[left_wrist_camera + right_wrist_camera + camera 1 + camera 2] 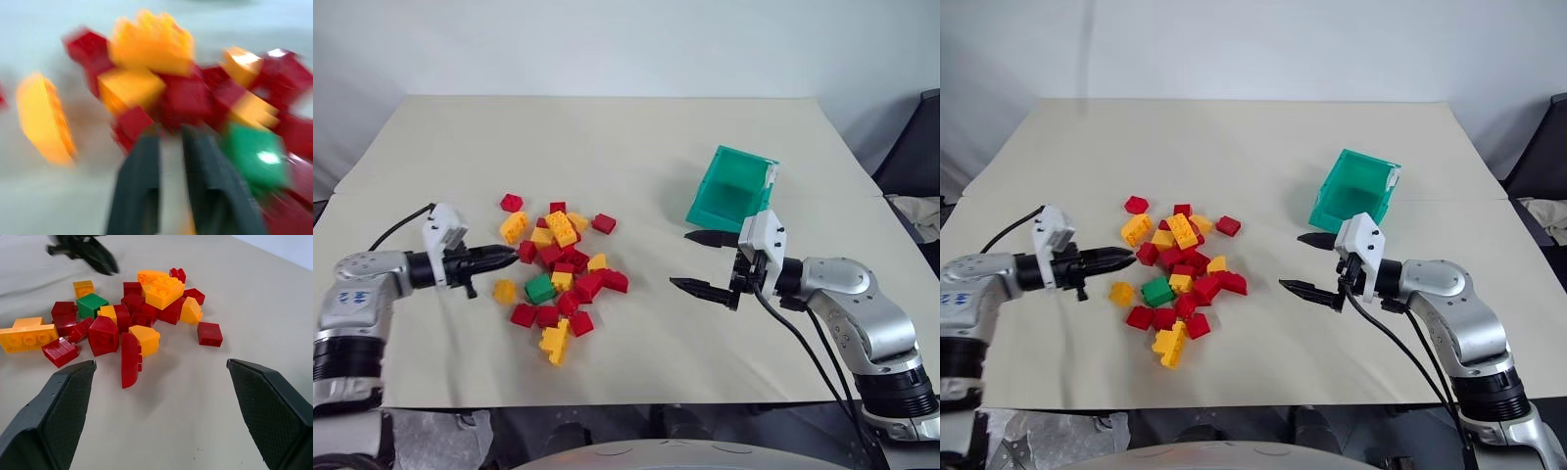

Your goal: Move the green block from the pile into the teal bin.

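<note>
— Closest to us, what are the two claws doing?

— Right claw (702, 262) hangs over bare desk (636, 157), its two black fingers spread wide, nothing between them. It points toward the pile (558, 274) from the right.

— And the left claw?

— Left claw (504, 258) points at the pile from the left, its tip just beside a red brick (527, 252) at the pile's left edge. In the left wrist view a narrow gap shows between its fingers (139, 191), and nothing sits in that gap.

— Where is the green block?

— On the desk, in the near-left part of the pile. The green block (540, 288) lies among red bricks, with a lone yellow brick (504, 291) just to its left. Neither claw touches it; the left claw's tip is near it but a little farther back.

— What else is in the pile?

— Red and yellow-orange studded bricks, loosely heaped. A long yellow brick (553, 343) lies at the near edge, and a single red brick (512, 203) sits apart at the far left.

— And the bin?

— Farther back on the right, beyond the right claw, well apart from the pile. The teal bin (710, 206) stands upright, its opening facing up, with a white tag (772, 172) at its far right corner. The part of its inside that I can see holds no bricks.
</note>
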Controlling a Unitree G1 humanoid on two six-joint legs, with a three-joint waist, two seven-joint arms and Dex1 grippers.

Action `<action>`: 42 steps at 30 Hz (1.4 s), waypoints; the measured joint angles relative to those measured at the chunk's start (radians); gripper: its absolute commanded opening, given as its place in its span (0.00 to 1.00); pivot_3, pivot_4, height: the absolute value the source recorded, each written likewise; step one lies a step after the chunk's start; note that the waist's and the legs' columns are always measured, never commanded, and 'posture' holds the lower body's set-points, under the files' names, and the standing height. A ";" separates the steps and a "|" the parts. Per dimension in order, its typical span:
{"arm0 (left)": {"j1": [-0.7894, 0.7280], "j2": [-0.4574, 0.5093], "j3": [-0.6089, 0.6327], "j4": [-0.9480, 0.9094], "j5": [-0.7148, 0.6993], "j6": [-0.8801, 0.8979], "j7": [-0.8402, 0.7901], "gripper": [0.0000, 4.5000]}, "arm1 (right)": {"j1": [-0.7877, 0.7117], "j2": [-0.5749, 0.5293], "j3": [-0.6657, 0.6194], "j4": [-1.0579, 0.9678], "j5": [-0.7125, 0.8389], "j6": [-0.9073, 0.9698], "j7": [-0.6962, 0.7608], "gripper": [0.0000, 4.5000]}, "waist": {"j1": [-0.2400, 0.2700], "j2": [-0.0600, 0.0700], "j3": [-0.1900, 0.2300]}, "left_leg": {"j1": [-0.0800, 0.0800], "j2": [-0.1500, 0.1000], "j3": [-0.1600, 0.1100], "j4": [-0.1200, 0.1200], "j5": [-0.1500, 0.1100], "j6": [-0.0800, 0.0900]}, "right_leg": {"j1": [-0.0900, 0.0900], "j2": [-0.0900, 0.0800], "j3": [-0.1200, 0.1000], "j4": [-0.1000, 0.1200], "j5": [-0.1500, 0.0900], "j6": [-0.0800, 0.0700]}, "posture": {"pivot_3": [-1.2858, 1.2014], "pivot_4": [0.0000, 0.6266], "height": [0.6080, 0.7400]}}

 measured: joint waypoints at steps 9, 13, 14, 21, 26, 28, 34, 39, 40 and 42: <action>0.198 0.176 0.077 -0.207 -0.065 0.116 -0.094 0.99 | -0.022 -0.018 0.025 0.018 0.002 -0.003 0.109 1.00 | 0.003 0.001 0.003 | 0.000 0.000 0.000 0.000 0.000 0.000 | 0.000 0.000 0.000 -0.004 -0.001 -0.002 | 0.52 0.24 1.00; 0.199 0.207 0.062 -0.284 -0.069 0.139 -0.112 0.99 | -0.042 -0.003 0.040 0.038 -0.001 -0.014 0.112 1.00 | 0.004 0.003 0.004 | 0.000 0.000 0.001 0.000 0.000 0.000 | 0.000 0.000 0.000 -0.004 -0.002 -0.003 | 0.52 0.24 1.00; 0.181 0.208 0.042 -0.298 -0.065 0.149 -0.106 0.99 | -0.043 -0.001 0.045 0.038 -0.002 -0.018 0.112 1.00 | 0.005 0.003 0.004 | 0.000 0.000 0.000 0.000 0.000 0.000 | 0.000 0.000 0.000 -0.004 -0.001 -0.002 | 0.52 0.24 1.00; -0.012 0.206 -0.195 -0.336 0.054 0.188 -0.061 0.99 | -0.036 0.019 0.048 0.038 -0.017 -0.024 0.091 1.00 | 0.005 0.003 0.005 | 0.000 0.000 0.001 0.000 0.000 0.000 | 0.000 0.001 0.001 -0.004 0.000 -0.001 | 0.52 0.24 1.00; -0.154 0.184 -0.349 -0.288 0.157 0.213 -0.062 0.99 | 0.014 0.022 0.044 0.019 -0.022 -0.024 0.057 1.00 | 0.004 0.003 0.006 | 0.000 0.000 0.001 0.000 0.000 0.000 | -0.001 0.002 0.002 -0.005 0.000 0.000 | 0.52 0.24 1.00; -0.198 0.165 -0.395 -0.264 0.185 0.224 -0.071 0.99 | 0.030 0.024 0.044 0.001 -0.022 -0.024 0.040 1.00 | 0.004 0.004 0.006 | 0.000 0.000 0.002 0.000 0.000 0.000 | -0.001 0.002 0.003 -0.004 0.000 0.000 | 0.52 0.24 1.00; -0.283 0.101 -0.495 -0.180 0.256 0.261 -0.087 0.99 | 0.071 0.027 0.038 -0.048 -0.022 -0.021 -0.005 1.00 | 0.005 0.003 0.007 | -0.001 0.000 0.001 0.001 0.000 0.000 | -0.001 0.003 0.003 -0.004 0.000 0.000 | 0.52 0.24 1.00; -0.317 0.073 -0.550 -0.156 0.292 0.246 -0.133 0.85 | 0.101 0.027 0.035 -0.084 -0.021 -0.020 -0.034 1.00 | 0.004 0.003 0.007 | -0.001 0.000 0.001 0.001 0.000 0.000 | -0.001 0.003 0.004 -0.003 0.000 0.001 | 0.52 0.24 1.00; -0.327 0.067 -0.551 -0.146 0.298 0.244 -0.134 0.79 | 0.101 0.027 0.035 -0.085 -0.021 -0.020 -0.038 1.00 | 0.004 0.003 0.007 | -0.001 0.000 0.001 0.001 0.000 0.000 | -0.001 0.003 0.004 -0.004 0.000 0.001 | 0.52 0.24 1.00; -0.334 0.061 -0.551 -0.144 0.302 0.244 -0.136 0.66 | 0.101 0.027 0.035 -0.086 -0.021 -0.020 -0.047 1.00 | 0.005 0.003 0.007 | -0.001 0.000 0.001 0.001 0.000 0.000 | -0.001 0.003 0.004 -0.005 0.000 0.000 | 0.52 0.24 1.00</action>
